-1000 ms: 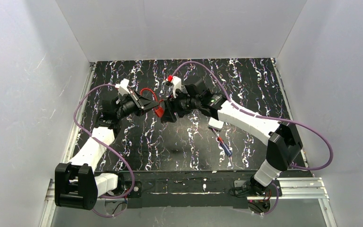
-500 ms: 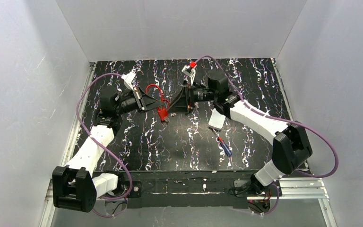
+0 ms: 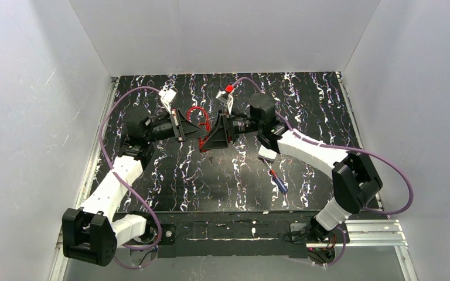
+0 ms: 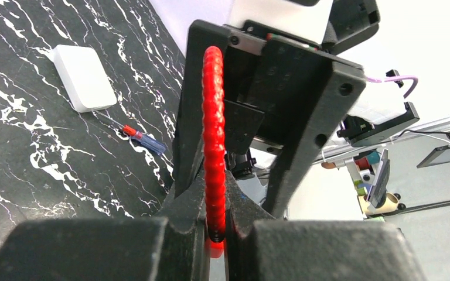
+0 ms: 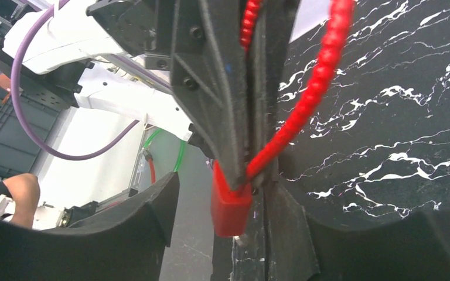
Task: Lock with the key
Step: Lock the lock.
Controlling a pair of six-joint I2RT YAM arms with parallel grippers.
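A red padlock with a ribbed red cable shackle [image 3: 197, 113] hangs above the table between the two arms. My left gripper [image 3: 200, 129] is shut on the cable [image 4: 214, 140] close to the lock body, also seen in the left wrist view [image 4: 215, 186]. The red lock body [image 5: 230, 202] hangs just under those fingers. My right gripper [image 3: 211, 138] faces it, open, with its jaws either side of the body [image 5: 225, 196]; the body sits close to the right finger [image 5: 287, 225]. A small metal tip [image 5: 241, 239] shows under the body; I cannot tell if it is the key.
A white rectangular box [image 3: 268, 151] lies on the black marbled table right of centre, also in the left wrist view [image 4: 84, 77]. A screwdriver with a red and blue handle [image 3: 277, 180] lies just in front of it, also in the left wrist view [image 4: 143, 138].
The right gripper drew back to the right, then came back left around the lock body. The left gripper carried the padlock a little farther back and right.
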